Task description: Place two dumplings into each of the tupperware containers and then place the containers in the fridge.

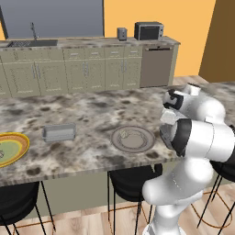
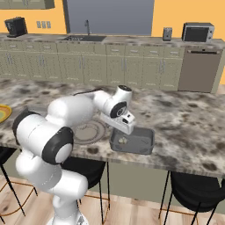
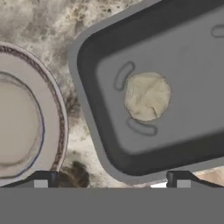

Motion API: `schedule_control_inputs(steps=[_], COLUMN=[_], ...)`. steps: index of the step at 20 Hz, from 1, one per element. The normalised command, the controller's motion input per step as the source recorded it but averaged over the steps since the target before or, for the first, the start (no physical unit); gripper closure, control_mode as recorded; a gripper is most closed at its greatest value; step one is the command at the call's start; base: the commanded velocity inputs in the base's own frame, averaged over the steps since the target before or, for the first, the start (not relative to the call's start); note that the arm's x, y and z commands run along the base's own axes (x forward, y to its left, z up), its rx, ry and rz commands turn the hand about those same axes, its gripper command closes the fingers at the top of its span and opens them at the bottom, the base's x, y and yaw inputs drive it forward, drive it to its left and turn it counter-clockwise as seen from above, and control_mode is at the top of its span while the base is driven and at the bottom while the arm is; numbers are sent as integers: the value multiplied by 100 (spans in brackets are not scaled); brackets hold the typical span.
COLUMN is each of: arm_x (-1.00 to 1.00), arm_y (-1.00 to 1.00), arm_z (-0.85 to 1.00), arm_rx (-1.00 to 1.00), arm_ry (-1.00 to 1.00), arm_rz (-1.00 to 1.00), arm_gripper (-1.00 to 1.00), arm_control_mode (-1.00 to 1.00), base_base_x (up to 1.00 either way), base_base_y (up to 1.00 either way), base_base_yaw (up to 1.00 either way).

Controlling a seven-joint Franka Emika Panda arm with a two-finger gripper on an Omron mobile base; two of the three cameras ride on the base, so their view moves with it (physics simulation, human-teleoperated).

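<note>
My gripper [image 3: 111, 181] is open, hanging just above a grey tupperware container [image 3: 175, 57] near the counter's front edge. One pale dumpling [image 3: 147, 96] lies on that container's floor, straight below the spread fingertips [image 3: 41, 180]. From the right base view, the hand [image 2: 121, 131] hovers over the same container [image 2: 143, 143] and its dumpling [image 2: 122, 141]. A round grey plate [image 1: 140, 142] beside it carries another dumpling [image 1: 124, 134]. The second container [image 1: 58, 132] sits further left and looks empty. The fridge is out of view.
A yellow-rimmed plate [image 1: 11, 151] lies at the counter's far left. Black stools [image 2: 193, 193] stand under the front edge. Across the aisle runs a back counter with a sink [image 2: 83, 38], a toaster oven [image 1: 148, 31] and a dishwasher [image 1: 156, 66].
</note>
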Motion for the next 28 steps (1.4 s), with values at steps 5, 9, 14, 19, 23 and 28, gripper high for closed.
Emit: schedule_control_inputs(steps=[5,9,14,19,23,28], arm_x=[-3,1,32,25,28,19], arm_y=[89,66,74,66,45,19], arm_z=[25,-2,-5,-22,-15,-23], arm_rx=[0,0,0,0,-2,-4], arm_ry=[0,-4,-7,-7,-1,-15], arm_rz=[13,16,19,33,19,0], arm_gripper=[-100,-100,-100,-100,-100,-100], arm_control_mode=[-100,-100,-100,-100,-100,-100], base_base_x=[0,0,0,0,0,0], base_base_y=[0,0,0,0,0,0], base_base_yaw=[0,0,0,0,0,0])
